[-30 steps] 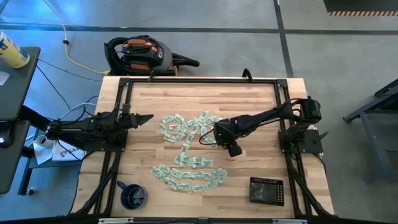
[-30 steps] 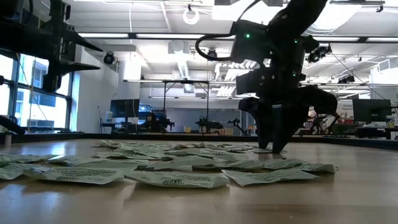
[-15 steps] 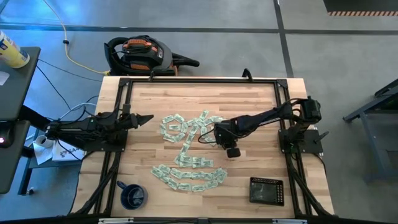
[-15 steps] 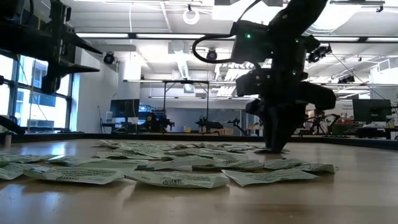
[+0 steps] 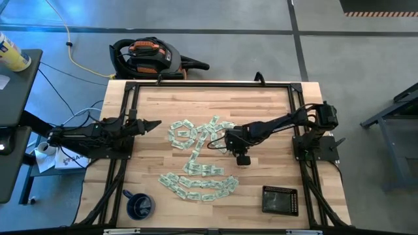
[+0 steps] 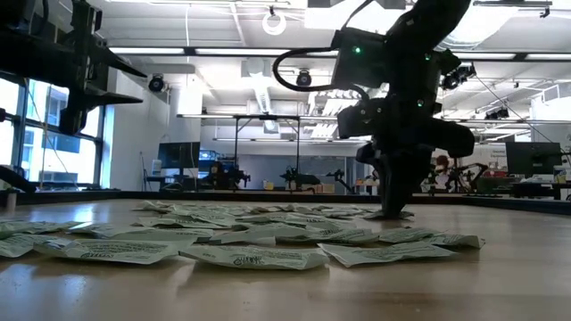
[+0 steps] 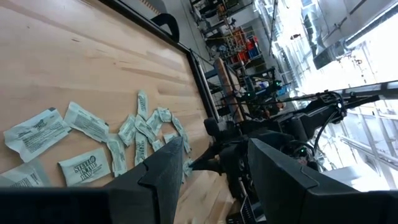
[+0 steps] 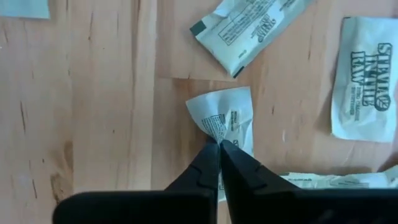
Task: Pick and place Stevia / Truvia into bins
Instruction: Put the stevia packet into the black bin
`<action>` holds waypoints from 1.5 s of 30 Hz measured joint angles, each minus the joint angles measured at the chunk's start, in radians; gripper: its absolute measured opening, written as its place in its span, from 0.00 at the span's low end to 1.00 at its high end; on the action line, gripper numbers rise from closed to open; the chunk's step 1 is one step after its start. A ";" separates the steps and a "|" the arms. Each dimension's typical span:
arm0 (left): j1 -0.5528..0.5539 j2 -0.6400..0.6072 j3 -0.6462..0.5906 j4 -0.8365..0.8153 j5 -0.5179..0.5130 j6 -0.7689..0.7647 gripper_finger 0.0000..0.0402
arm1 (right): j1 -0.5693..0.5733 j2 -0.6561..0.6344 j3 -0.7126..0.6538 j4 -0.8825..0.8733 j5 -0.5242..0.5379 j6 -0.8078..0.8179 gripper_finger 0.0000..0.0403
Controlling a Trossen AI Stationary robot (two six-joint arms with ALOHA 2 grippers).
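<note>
Many pale green and white sachets (image 5: 196, 160) lie flat on the wooden table, in a cluster at the middle and a curved row nearer the front; they also show in the low view (image 6: 254, 257). My right gripper (image 8: 219, 144) stands at the cluster's right edge (image 5: 224, 145), fingers down at the table top (image 6: 391, 210), shut on one sachet (image 8: 227, 115). My left gripper (image 5: 154, 123) waits open and empty at the table's left side, left of the sachets; its two fingers (image 7: 163, 171) point toward them. The black tray (image 5: 279, 200) sits at the front right. My right gripper pinches the middle of the sachet (image 8: 214, 132) between its two fingertips, where the paper is crumpled up. The fingers come from above, pointing down. The rest of the sachet lies flat on the table on both sides of the fingertips.
A dark blue mug (image 5: 139, 204) stands at the front left. Other sachets lie close around the held one (image 8: 364, 78). A black metal frame (image 5: 215, 83) borders the table. Bare wood lies between the sachets and the tray.
My right gripper has stayed down at the table at the cluster's right edge, and its wrist has turned a little while shifting slightly toward the table's left. The sachets on the table have kept their places.
</note>
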 joint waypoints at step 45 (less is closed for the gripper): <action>0.000 0.000 0.000 -0.027 0.020 0.037 0.54 | 0.726 -0.143 0.003 -0.199 -0.174 1.125 0.04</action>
